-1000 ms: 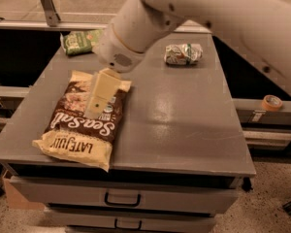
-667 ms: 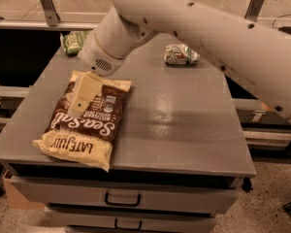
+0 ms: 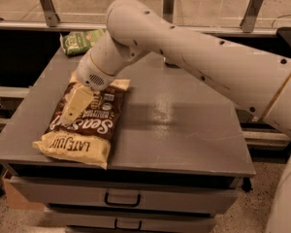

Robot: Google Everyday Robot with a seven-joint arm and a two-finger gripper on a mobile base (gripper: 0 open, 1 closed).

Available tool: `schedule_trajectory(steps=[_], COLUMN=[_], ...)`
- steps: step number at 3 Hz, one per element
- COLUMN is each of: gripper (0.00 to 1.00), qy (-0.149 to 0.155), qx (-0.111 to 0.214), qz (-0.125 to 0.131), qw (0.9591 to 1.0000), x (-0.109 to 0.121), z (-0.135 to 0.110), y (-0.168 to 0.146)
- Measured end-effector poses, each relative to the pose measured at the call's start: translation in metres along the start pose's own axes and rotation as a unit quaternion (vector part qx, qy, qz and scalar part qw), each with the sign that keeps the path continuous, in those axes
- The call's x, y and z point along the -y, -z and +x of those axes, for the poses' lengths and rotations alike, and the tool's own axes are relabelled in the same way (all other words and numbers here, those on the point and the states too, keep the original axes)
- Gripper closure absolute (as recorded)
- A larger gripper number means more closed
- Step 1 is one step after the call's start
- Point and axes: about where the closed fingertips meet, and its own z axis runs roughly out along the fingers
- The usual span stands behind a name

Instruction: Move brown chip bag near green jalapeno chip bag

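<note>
The brown chip bag [image 3: 89,123] lies flat on the front left part of the grey table [image 3: 184,130], its "LATE JULY" end at the front edge. The green jalapeno chip bag [image 3: 81,41] lies flat at the table's far left corner, well apart from the brown bag. My gripper [image 3: 71,111] points down and to the left over the left half of the brown bag, at or just above its surface. The thick white arm [image 3: 194,52] reaches in from the right across the back of the table.
The table top stands on a cabinet with drawers and dark handles [image 3: 122,198] below the front edge. A metal rail with uprights [image 3: 254,8] runs behind the table. A cardboard box [image 3: 12,198] sits on the floor at the lower left.
My gripper has moved left and toward the front across the brown bag. The arm has swung over and now hides the silvery packet at the back. The brown bag has not moved.
</note>
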Motion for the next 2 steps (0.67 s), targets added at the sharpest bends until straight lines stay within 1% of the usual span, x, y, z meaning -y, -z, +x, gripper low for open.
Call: schedule_trajectory(steps=[1, 2], gripper=[0.42, 0.64], qy=[-0.025, -0.032], qx=[-0.002, -0.002], qz=[-0.001, 0.001], qw=[0.9997, 0.9995], x=[-0.0113, -0.0151], z=[0.0187, 0.0215], y=[-0.0024, 0.0007])
